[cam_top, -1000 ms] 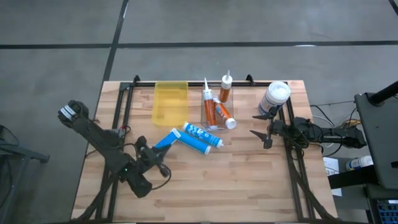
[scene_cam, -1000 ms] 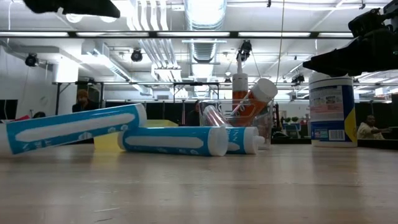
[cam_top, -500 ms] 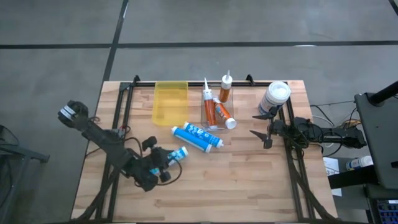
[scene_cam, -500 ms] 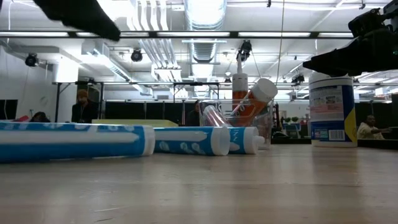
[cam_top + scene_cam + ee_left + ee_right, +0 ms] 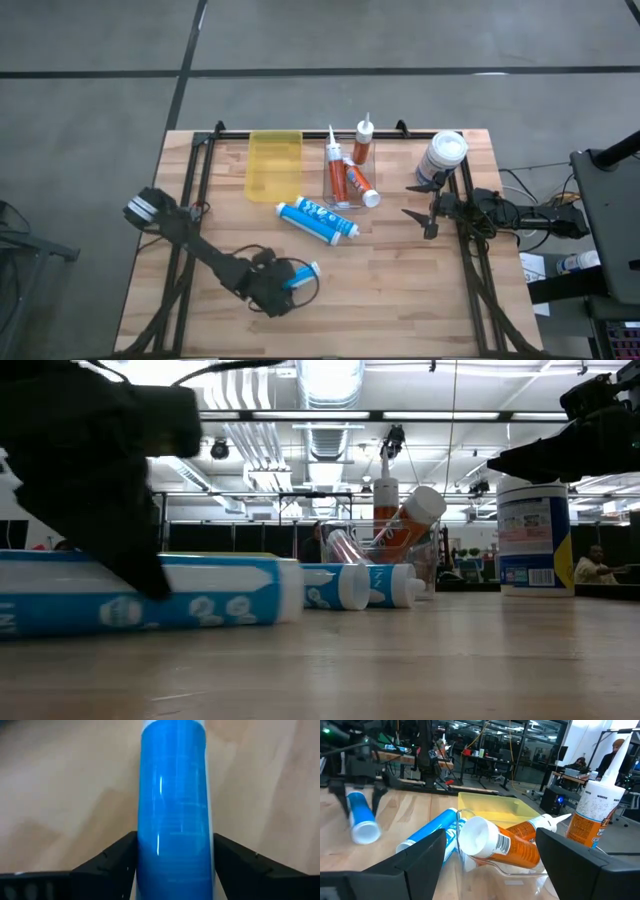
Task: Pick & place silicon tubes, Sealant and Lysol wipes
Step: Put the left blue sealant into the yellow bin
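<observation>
My left gripper (image 5: pixel 290 284) is near the table's near edge, shut on a blue-and-white silicone tube (image 5: pixel 302 273), which shows large in the low view (image 5: pixel 150 595). A second blue-and-white tube (image 5: pixel 318 220) lies on its side mid-table. Orange sealant tubes (image 5: pixel 352 182) lean in a clear container (image 5: pixel 336 172), and one (image 5: pixel 363 140) stands upright behind it. The Lysol wipes canister (image 5: pixel 442 157) stands at the far right. My right gripper (image 5: pixel 424 203) is open and empty, just nearer than the canister. My left gripper pinches the blue tube's two sides (image 5: pixel 146 845) between its two fingers (image 5: pixel 112 862), which lie along the tube. The tube lies level, its white-capped end (image 5: pixel 314 267) pointing away from the gripper. I cannot tell whether it rests on the table or hangs just above it.
A yellow tray (image 5: pixel 274 163) lies at the far side, left of the clear container. Black rails (image 5: pixel 198 180) run along the table's left and right sides. Bare wood (image 5: pixel 400 290) lies near and to the right of my left gripper.
My left gripper has come down, toward the table's near edge and to the right, and its fingers, shut and empty before, are now around the blue tube. The tube was tilted and now lies level. My right gripper has kept still.
</observation>
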`<action>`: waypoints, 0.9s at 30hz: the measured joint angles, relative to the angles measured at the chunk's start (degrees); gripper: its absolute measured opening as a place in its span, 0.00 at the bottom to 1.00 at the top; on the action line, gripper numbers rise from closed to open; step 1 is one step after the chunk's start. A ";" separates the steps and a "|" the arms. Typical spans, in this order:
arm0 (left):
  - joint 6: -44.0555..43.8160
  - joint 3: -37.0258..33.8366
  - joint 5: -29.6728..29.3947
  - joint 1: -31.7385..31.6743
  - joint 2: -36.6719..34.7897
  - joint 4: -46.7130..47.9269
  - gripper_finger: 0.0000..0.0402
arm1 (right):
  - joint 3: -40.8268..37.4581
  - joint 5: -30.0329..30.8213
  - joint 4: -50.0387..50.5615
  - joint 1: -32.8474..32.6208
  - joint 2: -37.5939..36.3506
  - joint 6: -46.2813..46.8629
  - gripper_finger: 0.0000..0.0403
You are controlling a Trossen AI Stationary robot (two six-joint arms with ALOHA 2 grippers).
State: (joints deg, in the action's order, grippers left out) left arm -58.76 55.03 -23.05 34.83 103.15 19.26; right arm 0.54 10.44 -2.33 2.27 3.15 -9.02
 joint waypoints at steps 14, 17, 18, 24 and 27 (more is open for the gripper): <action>2.51 10.73 4.70 -0.53 13.99 1.87 0.53 | 0.07 -0.03 -0.13 0.03 0.73 -0.01 0.78; 6.10 11.61 3.82 -0.36 8.00 2.28 0.53 | 0.07 -0.02 -0.02 0.03 0.86 0.01 0.76; 6.91 11.55 3.03 -0.14 6.26 2.21 0.53 | 0.07 -0.03 0.00 -0.01 0.86 0.00 0.76; 12.34 11.24 -5.86 0.74 -4.48 2.77 0.53 | 0.07 -0.02 0.00 -0.01 0.84 -0.01 0.75; 15.23 10.73 -13.49 0.93 -7.71 5.91 0.53 | 0.07 -0.02 0.00 -0.01 0.73 -0.02 0.75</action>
State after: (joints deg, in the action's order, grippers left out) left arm -43.53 65.76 -36.54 35.76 95.44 25.17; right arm 0.60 10.41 -2.33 2.26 3.88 -9.04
